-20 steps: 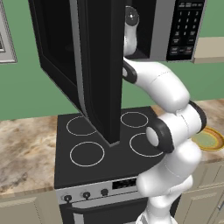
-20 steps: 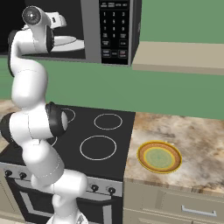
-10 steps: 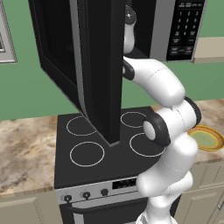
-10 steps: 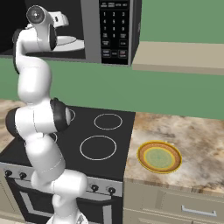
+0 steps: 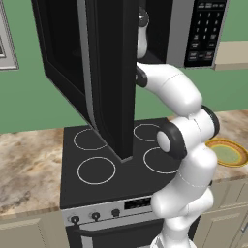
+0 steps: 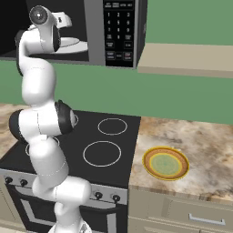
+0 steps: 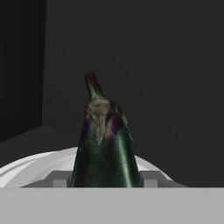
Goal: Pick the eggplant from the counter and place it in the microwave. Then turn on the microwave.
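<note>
In the left base view the microwave door hangs open above the stove. The arm reaches into the cavity. In the hand view the gripper fingers hold the eggplant, stem forward, over the white turntable. On the counter at the right lies a yellow-rimmed plate.

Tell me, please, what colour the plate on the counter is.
The plate is green with a yellow-orange rim, clearest in the right base view.
</note>
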Robot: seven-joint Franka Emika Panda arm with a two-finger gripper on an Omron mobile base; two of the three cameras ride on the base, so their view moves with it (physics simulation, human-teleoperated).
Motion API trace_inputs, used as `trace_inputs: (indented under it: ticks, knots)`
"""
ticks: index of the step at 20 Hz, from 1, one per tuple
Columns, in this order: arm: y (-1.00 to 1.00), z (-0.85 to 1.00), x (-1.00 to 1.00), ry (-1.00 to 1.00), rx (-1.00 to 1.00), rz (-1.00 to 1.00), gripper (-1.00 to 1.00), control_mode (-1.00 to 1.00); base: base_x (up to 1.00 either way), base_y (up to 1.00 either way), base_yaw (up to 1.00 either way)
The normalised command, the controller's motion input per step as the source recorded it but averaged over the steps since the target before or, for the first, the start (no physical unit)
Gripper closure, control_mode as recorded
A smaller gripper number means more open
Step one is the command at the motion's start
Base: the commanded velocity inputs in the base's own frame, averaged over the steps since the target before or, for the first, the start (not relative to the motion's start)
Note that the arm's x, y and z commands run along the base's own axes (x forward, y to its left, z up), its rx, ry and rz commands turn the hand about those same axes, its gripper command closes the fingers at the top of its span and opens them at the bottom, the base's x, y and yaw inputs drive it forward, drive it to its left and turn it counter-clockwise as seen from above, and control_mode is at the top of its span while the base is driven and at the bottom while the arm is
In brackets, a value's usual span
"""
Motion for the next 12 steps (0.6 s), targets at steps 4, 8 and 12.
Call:
trace_inputs:
  ticks: [4, 8, 12]
  knots:
    - [0.0, -0.05, 0.1, 0.0, 0.0, 0.0, 1.0, -1.0, 0.0, 0.0, 0.0]
    - [0.0, -0.06, 0.1, 0.01, 0.0, 0.0, 1.0, -1.0, 0.0, 0.0, 0.0]
    - [0.01, -0.05, 0.11, 0.01, 0.0, 0.0, 1.0, -1.0, 0.0, 0.0, 0.0]
